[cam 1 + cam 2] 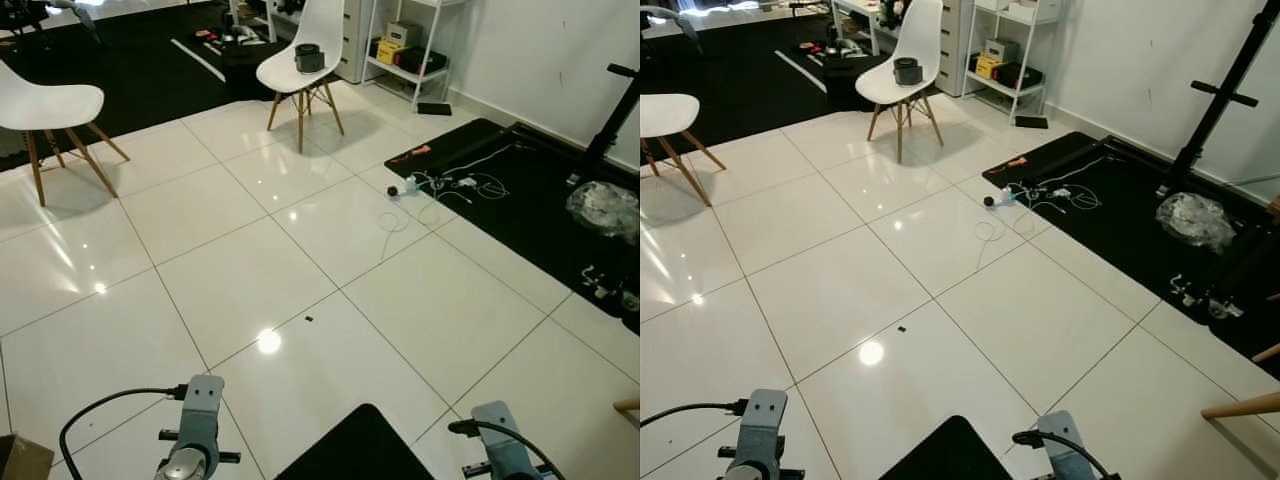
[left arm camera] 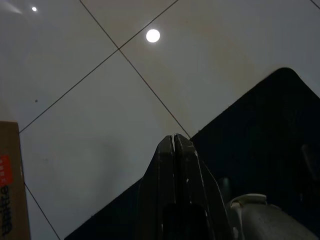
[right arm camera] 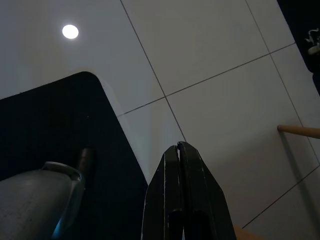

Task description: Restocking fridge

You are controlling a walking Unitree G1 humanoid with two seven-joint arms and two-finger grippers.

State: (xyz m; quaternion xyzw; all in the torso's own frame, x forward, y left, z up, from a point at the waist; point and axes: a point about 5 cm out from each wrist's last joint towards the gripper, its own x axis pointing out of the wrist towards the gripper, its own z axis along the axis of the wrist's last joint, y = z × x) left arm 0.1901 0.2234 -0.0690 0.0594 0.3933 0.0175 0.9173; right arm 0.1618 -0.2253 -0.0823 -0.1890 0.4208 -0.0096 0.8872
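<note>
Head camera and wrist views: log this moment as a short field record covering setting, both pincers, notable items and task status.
setting: white tiled floor in an open room
left pincer: fingers together, holding nothing, hanging over the floor
right pincer: fingers together, holding nothing, hanging over the floor
near chair: white chair with a dark round object on its seat
right side: black mat with white cables
far wall: white shelf unit
fridge: none in these views
task status: restocking not yet begun
</note>
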